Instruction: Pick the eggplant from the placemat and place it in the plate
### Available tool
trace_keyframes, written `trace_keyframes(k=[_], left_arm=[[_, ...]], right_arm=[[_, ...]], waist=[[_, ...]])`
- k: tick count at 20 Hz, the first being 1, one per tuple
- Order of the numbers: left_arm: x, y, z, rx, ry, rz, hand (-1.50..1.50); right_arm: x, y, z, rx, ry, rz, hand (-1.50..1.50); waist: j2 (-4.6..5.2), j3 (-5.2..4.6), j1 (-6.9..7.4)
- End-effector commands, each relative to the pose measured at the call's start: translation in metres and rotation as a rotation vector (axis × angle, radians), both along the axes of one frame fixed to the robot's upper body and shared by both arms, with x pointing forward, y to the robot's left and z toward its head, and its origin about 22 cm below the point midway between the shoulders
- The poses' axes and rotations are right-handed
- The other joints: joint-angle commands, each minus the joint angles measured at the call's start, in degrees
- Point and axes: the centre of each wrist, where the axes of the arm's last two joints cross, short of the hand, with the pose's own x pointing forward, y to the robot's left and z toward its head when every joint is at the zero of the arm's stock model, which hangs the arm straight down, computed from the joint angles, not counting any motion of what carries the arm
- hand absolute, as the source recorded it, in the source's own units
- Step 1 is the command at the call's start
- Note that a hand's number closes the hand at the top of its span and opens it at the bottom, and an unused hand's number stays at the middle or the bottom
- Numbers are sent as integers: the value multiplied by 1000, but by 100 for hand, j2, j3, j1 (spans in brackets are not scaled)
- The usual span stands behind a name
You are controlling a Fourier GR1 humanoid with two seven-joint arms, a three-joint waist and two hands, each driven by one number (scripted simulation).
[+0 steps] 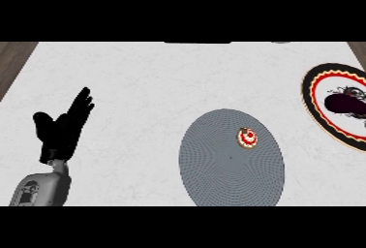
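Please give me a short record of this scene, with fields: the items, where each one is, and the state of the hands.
eggplant: dark purple, lying on the plate
plate: black and red rim, far right, cut by the view's edge
placemat: grey, round, centre-right
small item: red and white, on the placemat
left hand: open, fingers up, resting at the left
right hand: not in view

One eggplant (346, 103), one plate (229, 160), one placemat (314, 104), one small round item (247, 138), one hand (63, 128).

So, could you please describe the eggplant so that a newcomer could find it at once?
Start from the white counter and go to its right edge, where a round plate with a black, red and cream rim lies. The eggplant is the dark purple oblong on it, unlike the small red-and-white item on the grey placemat.
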Motion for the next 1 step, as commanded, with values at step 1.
trace_keyframes(k=[1], left_arm=[[3,-9,-9,3,10,10,0]], right_arm=[[-17,-15,10,-8,29,1,-150]], waist=[[8,2,-2]])
